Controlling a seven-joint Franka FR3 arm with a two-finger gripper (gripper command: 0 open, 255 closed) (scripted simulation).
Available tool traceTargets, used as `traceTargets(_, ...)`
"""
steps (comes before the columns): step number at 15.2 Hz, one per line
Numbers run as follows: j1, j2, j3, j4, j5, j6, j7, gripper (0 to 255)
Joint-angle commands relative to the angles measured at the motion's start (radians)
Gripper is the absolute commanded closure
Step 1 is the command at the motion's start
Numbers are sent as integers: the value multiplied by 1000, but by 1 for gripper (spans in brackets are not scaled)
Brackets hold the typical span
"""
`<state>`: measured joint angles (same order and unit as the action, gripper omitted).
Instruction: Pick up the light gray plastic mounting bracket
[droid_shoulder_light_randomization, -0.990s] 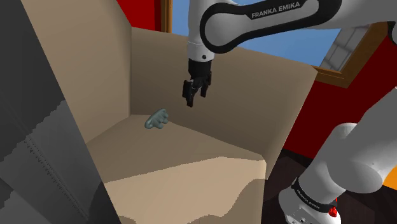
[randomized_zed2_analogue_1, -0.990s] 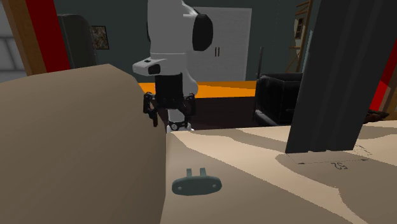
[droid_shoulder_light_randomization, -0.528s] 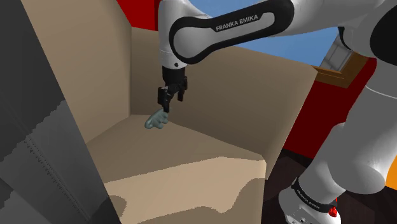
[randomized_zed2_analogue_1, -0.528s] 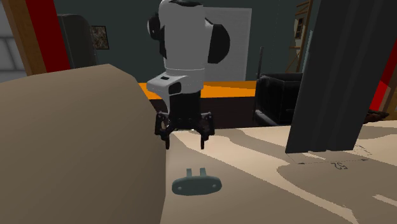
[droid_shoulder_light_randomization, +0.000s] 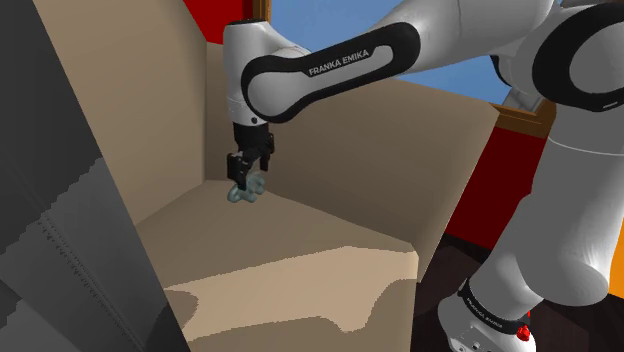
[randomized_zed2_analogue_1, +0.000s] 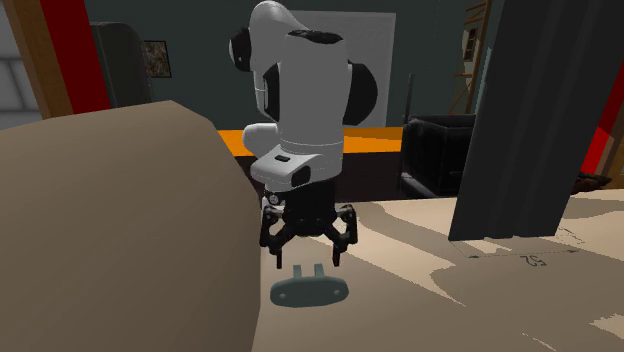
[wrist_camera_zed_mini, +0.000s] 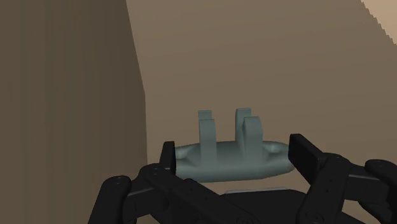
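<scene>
**A:** What does the shoulder view show?

**B:** A white arm (droid_shoulder_light_randomization: 450, 40) reaches down toward that view's left. It goes into a corner where a tan worktop (droid_shoulder_light_randomization: 300, 240) meets a tall tan wall (droid_shoulder_light_randomization: 170, 120). The black tool (droid_shoulder_light_randomization: 243, 178) hangs low over a small grey-green bracket (droid_shoulder_light_randomization: 246, 191). The bracket lies on the worktop close to the corner, and the tool partly covers it.

**A:** And the second exterior view?

**B:** The camera faces the arm. The bracket (randomized_zed2_analogue_1: 308, 290) lies flat on the worktop (randomized_zed2_analogue_1: 420, 280), just beside the tan wall (randomized_zed2_analogue_1: 120, 230) at that view's left. Two short tabs stand up from the bracket's far edge. The tool (randomized_zed2_analogue_1: 308, 258) sits right above it, released. Its fingers are spread wide, with the tips a little above the bracket's body.

**A:** What about the wrist view?

**B:** The bracket (wrist_camera_zed_mini: 232, 159) sits crosswise between the two black fingers (wrist_camera_zed_mini: 305, 156), one at each rounded end of its body. The two tabs point away from the tool (wrist_camera_zed_mini: 235, 156). The jaws stand apart. Whether the pads touch the bracket's ends cannot be told. Tan worktop and wall lie behind it.
</scene>
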<state>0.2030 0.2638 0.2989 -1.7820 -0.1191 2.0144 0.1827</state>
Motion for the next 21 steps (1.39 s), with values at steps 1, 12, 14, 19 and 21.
traceTargets(1, 2, 14, -1, -8, -6, 22, 4, 0)
traceTargets(12, 2, 21, -3, -21, -9, 41, 6, 255)
traceTargets(14, 2, 22, -2, -19, -9, 40, 6, 255)
traceTargets(19, 1, -1, 1, 19, 1, -19, -1, 255)
traceTargets(21, 0, -9, 2, 36, 4, -44, -4, 255)
